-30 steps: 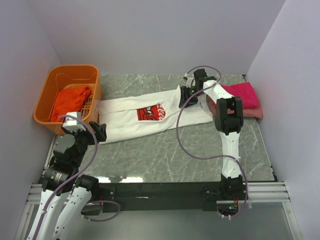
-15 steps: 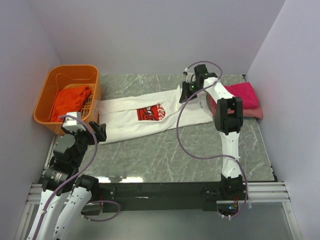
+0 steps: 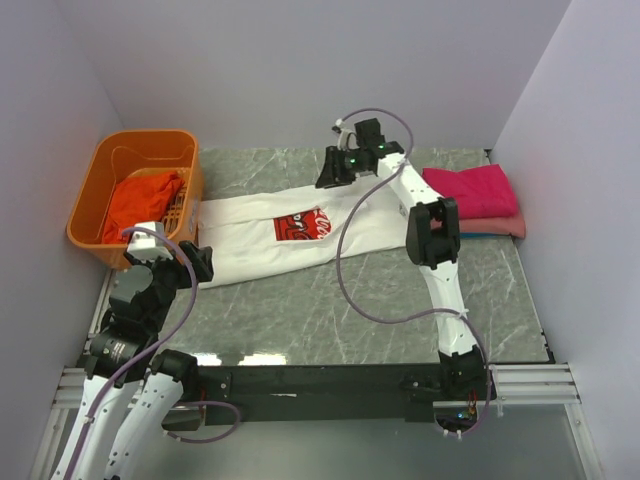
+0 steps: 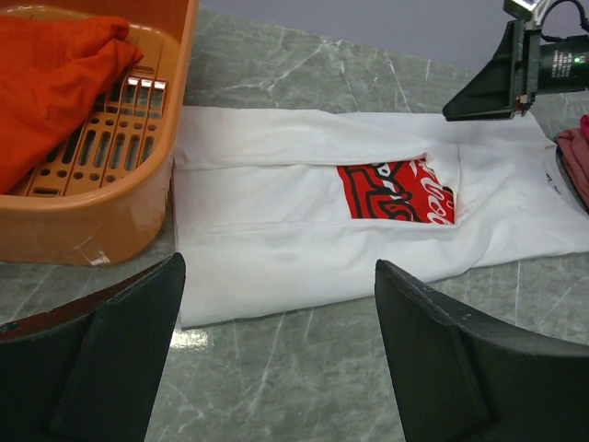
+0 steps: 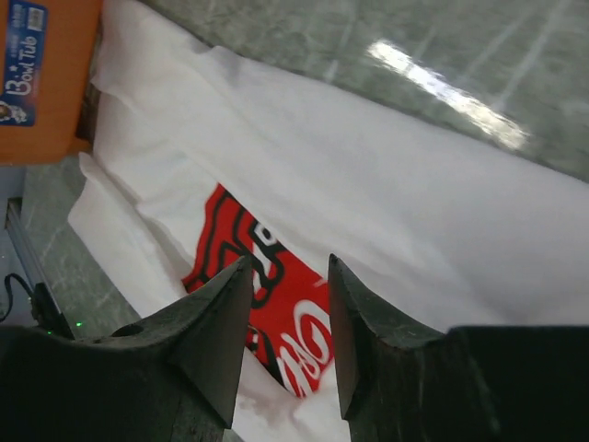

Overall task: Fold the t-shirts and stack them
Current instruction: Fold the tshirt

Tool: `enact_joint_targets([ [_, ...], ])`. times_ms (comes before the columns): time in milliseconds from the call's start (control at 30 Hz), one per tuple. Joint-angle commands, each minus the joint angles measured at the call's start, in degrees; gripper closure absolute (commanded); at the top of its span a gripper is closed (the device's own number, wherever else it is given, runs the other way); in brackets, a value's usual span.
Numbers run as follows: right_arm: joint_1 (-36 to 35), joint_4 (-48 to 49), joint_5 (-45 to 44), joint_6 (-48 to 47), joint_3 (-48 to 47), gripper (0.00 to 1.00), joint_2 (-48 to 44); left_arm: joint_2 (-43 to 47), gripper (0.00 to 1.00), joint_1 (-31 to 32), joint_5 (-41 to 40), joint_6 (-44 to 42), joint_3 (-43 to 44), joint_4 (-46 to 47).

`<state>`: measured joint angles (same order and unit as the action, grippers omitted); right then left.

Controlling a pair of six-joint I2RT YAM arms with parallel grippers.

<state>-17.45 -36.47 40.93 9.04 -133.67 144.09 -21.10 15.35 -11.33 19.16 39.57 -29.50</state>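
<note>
**Fig. Two-arm fold-and-stack, mid-task (top view plus both wrist views).**

**Progress.** One white t-shirt [image 3: 250,238] lies flat on the table [image 3: 330,310], left of centre. Its long axis runs from the orange basket [image 3: 145,137] toward the pile at right, and its red print [image 3: 302,225] faces up. Both long sides appear turned in, so the lengthwise fold looks done. The crosswise folds and the transfer to the pile look not yet done (judgement).

At the table's far right sits a finished pile: a magenta t-shirt [image 3: 470,188] folded on top of a pink t-shirt [image 3: 505,226]. Whether a further layer lies under the pink one cannot be told. An orange-red t-shirt [image 3: 140,200] lies bunched in the basket, unfolded.

**Grippers.**
- Left gripper [image 4: 278,276]: jaws spread wide and empty, high near the white shirt's near-left corner, just beside the basket.
- Right gripper [image 5: 290,267]: jaws a little apart w/ nothing b/w them, hovering over the shirt's far edge near the print. It touches no cloth as far as the views show.

**Count.**
- T-shirts visible: 4 (1 white, 1 magenta, 1 pink, 1 orange-red).
- Folded & stacked: 2.
- In work: 1.
- Unfolded in basket: 1.
- Baskets: 1.
- Arms: 2.
</note>
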Motion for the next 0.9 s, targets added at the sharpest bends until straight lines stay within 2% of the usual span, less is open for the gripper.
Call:
enact_joint_targets([
  [0, -1.6, 9.6, 4.7, 4.2, -1.8, 0.54, -0.1, -0.6, 0.11, -0.1, -1.1, 0.1, 0.2, 0.9],
  [167, 0.8, 8.5, 3.4, -0.6, 2.1, 0.54, -5.6, -0.5, 0.11, -0.2, -1.6, 0.4, 0.2, 0.8],
  [267, 4.3, 8.9, 1.2, -5.9, 13.5, 0.50, -14.0, -0.6, 0.11, -0.1, -1.3, 0.3, 0.2, 1.0],
  [300, 5.1, 7.9, -2.7, -7.5, 17.6, 0.49, -17.1, -0.7, 0.11, -0.2, -1.1, 0.2, 0.1, 1.0],
  [367, 5.9, 4.9, -6.4, -12.3, 21.6, 0.45, -20.1, -1.0, 0.11, -0.2, -0.3, 0.1, 0.1, 1.3],
  [500, 7.5, 4.1, -12.4, -12.9, 32.1, 0.43, -22.7, -1.5, 0.11, -0.3, 0.8, -0.3, 0.0, 1.5],
  [667, 7.5, 2.9, -11.7, -11.6, 33.6, 0.42, -20.4, -0.8, 0.11, -0.3, 1.3, -0.4, -0.3, 1.8],
  [867, 7.5, -0.5, -11.2, -10.4, 28.3, 0.41, -15.1, -0.1, 0.11, -0.3, 1.4, -0.5, -0.3, 1.8],
])
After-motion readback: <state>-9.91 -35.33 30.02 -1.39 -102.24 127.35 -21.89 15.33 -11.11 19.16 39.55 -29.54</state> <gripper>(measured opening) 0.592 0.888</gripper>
